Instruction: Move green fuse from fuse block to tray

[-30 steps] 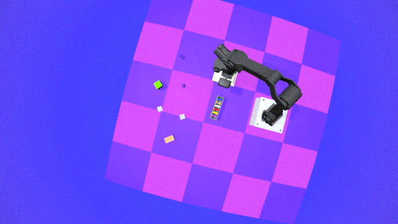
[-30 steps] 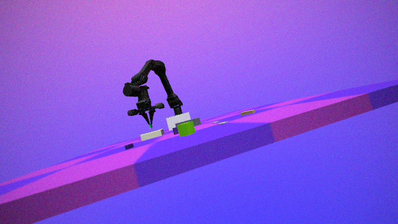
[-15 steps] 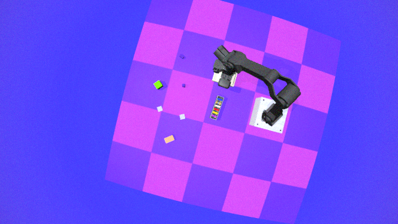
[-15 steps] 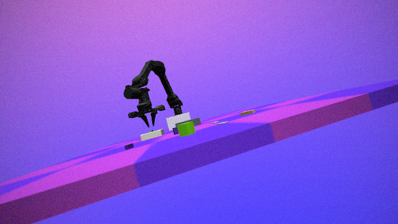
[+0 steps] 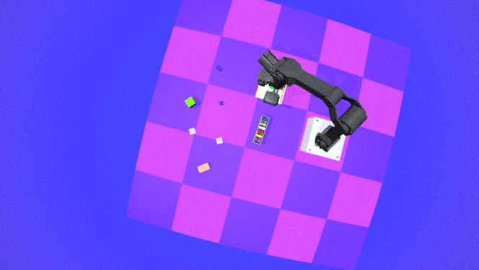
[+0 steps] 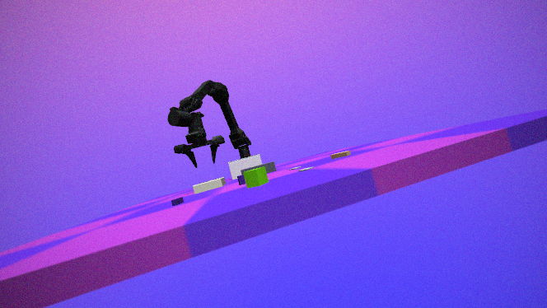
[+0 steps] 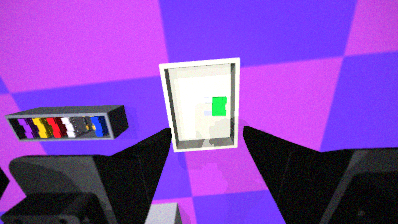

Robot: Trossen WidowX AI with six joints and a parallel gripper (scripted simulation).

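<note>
The green fuse (image 7: 219,106) (image 5: 271,87) lies on its side inside the white tray (image 7: 200,62) (image 5: 260,93) (image 6: 208,185), near the tray's right wall in the wrist view, its pale prongs pointing left. My gripper (image 7: 207,131) (image 6: 204,165) is open and empty above the tray, its fingertips wide apart and clear of the tray and fuse. The grey fuse block (image 7: 65,111) (image 5: 257,130) (image 6: 269,166) stands left of the tray in the wrist view. It holds several fuses, among them purple, yellow, red, white and blue, with a gap beside the blue one.
A bright green cube (image 5: 190,102) (image 6: 255,177), a peach block (image 5: 203,167) (image 6: 340,155), two flat white squares (image 5: 192,131) (image 5: 219,141) and two small blue cubes (image 5: 221,103) (image 5: 219,68) lie farther off. The white arm base (image 5: 311,126) stands beyond the fuse block.
</note>
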